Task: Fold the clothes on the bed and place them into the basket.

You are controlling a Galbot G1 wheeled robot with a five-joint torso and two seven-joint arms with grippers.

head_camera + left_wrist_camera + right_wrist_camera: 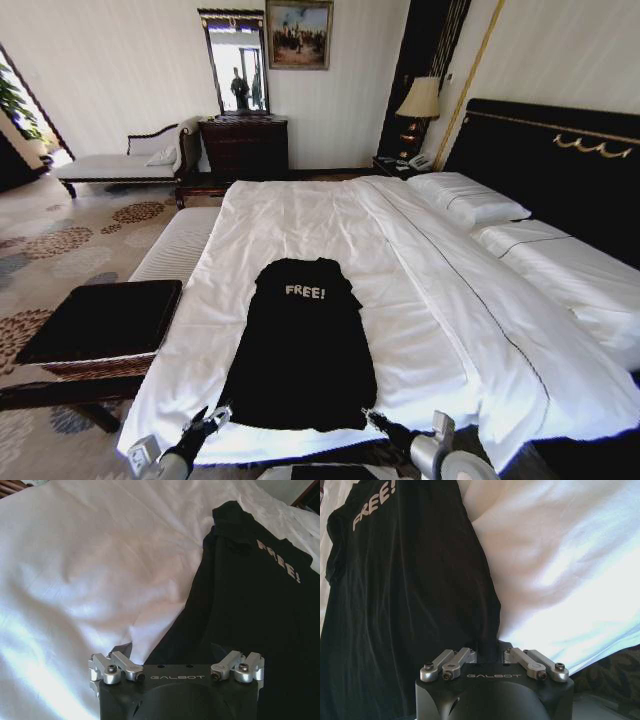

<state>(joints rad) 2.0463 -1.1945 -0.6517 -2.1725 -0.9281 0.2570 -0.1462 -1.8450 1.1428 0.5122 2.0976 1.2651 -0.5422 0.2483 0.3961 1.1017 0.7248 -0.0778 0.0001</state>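
The clothes are a black short-sleeved top with white "FREE!" lettering. It lies flat on the bed, lettering at the far end and hem towards me. My left gripper is open at the hem's left corner, and its wrist view shows the top ahead. My right gripper is at the hem's right corner. In its wrist view the fingers are closing on the top's edge. The basket, brown wicker with a flat black top, stands on the bench left of the bed.
A pale striped bench runs along the bed's left side under the basket. White pillows and a black headboard are at the right. A dresser, chaise and lamp stand by the far wall. Patterned carpet lies to the left.
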